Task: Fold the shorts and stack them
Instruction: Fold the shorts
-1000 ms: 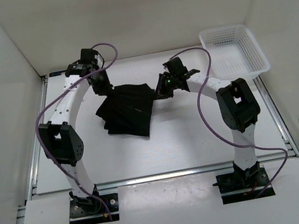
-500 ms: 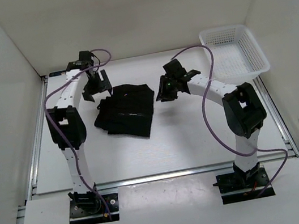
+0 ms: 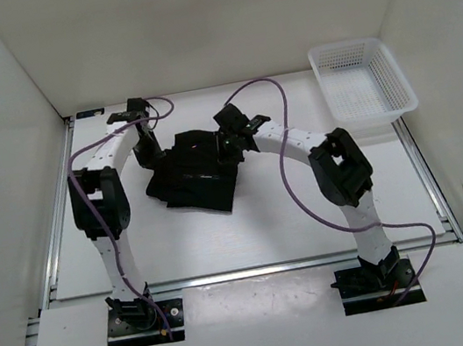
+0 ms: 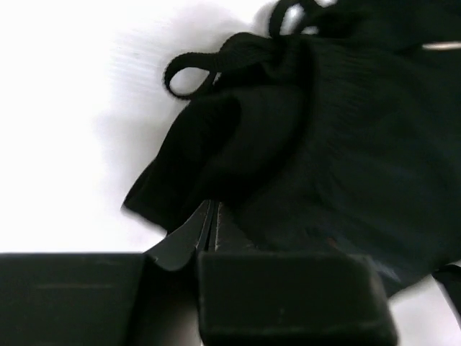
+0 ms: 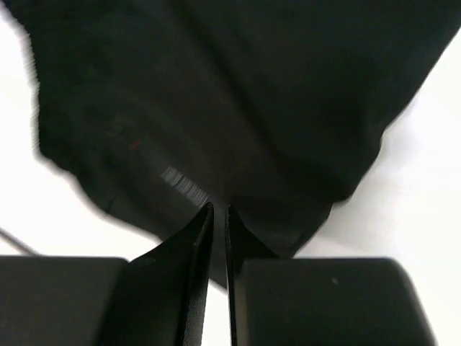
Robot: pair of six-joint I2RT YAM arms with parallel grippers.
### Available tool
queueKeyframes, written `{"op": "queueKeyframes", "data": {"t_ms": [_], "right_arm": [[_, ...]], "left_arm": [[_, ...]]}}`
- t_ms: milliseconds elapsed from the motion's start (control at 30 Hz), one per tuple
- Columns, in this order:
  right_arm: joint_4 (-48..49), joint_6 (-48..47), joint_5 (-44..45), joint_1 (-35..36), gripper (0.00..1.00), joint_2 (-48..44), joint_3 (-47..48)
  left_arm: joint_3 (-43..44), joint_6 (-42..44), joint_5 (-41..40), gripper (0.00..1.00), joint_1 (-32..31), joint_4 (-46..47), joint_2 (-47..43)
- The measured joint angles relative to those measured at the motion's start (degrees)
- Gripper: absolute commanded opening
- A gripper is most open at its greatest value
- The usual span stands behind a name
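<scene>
The white bench [image 3: 292, 216] carries the shorts [image 3: 196, 172], a soft black heap of ribbed cloth lying mid-bench between the arms, loosely gathered and not squarely folded. The white mesh basket [image 3: 360, 80] sits well apart at the far right. Left pincer [image 4: 209, 216] and right pincer [image 5: 218, 209] are pressed together at opposite edges, likely to smooth or regrip; whether cloth is caught, I cannot tell. A drawstring loop [image 4: 189, 72] curls free, and a pale label [image 5: 184, 186] shows.

Top camera overhead from rear, facing down; wrist cameras close; all share shorts [image 3: 195, 177].
</scene>
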Motion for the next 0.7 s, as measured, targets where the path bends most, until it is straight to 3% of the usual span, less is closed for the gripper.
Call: {"op": "queueKeyframes", "data": {"t_ms": [167,367,467,500,567,600,633,700], "right_arm": [[-4.2,0.2,1.9,-1.8,0.11,9.5,6.4],[-6.1,1.2,3.3,-4.0,0.11,11.1,8.4],[-6.0,0.9,4.7,-4.2,0.22,9.8,6.7],[-5.8,0.5,5.2,-4.2,0.35,8.8,5.6],[-5.5,-0.6,6.1,-4.2,0.58,5.9,2.2],[-5.5,-2.0,6.5,-4.2,0.75,3.7,-0.1],[-5.9,-2.4,6.8,-4.2,0.93,1.6,-1.5],[-6.5,-4.5,7.5,-4.2,1.00,-3.0,-2.8]], "left_arm": [[-2.3,-0.5,0.1,0.10,-0.3,1.6,7.4],[-7.9,-2.3,0.5,0.10,-1.6,3.8,5.2],[-12.5,-3.4,1.6,0.10,-2.9,4.9,2.1],[-14.3,-3.9,1.9,0.12,-3.4,5.1,0.8],[-16.9,-4.5,2.3,0.28,-4.2,4.2,-1.7],[-17.3,-4.9,2.4,0.39,-4.7,3.1,-3.0],[-17.2,-4.8,2.3,0.65,-4.9,2.4,-4.2],[-15.6,-5.0,1.8,0.87,-4.9,-0.2,-7.0]]}}
